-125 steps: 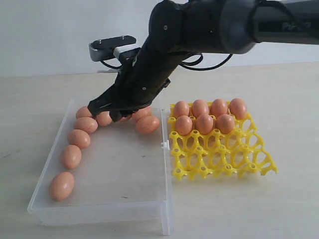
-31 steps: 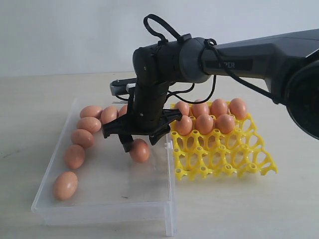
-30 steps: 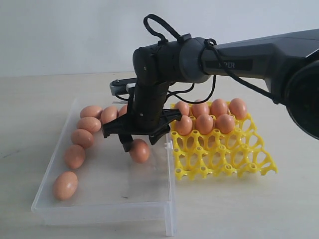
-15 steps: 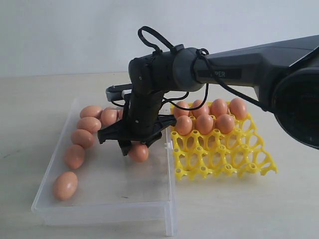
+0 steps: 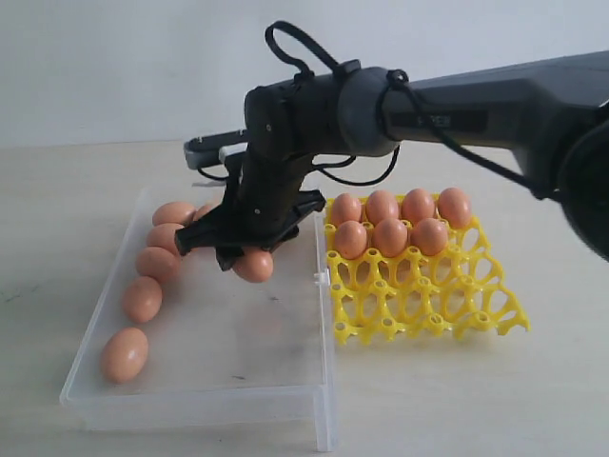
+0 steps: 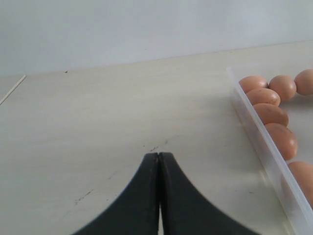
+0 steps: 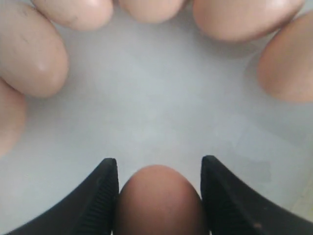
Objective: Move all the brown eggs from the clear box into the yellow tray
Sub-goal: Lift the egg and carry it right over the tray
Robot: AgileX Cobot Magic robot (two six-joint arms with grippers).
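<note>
The left gripper (image 6: 159, 188) is at the far left, well above the bare table (image 6: 98, 122), with its two jaws pressed together and nothing between them. It takes no part in this step. Just beside it stands the clear box (image 5: 190, 398). The loose brown eggs (image 5: 142, 299) lie in a curved row along the left wall of the box and around its far side. The arm hides part of this row, so I cannot count them exactly.

Near the middle of the box, the right gripper (image 7: 159, 169) is clamped on one egg (image 5: 255, 267). Its jaws stand apart only by the width of the shell and touch it on both sides. This held egg appears to be clear of the floor of the box and apart from the other eggs.

To the right of the box is the yellow tray (image 5: 428, 297), just beside the box wall with the small clasp. Seven eggs (image 5: 390, 236) sit in it, four in the far row and three in the next row.

I judge that the step in hand is the carry of one egg, and that the task is about half done. The next move calls for enough height to pass over the box wall and the pointed posts. Then the egg should go down slowly into a free cup (image 5: 464, 246), probably the one at the right end of the second row.
</note>
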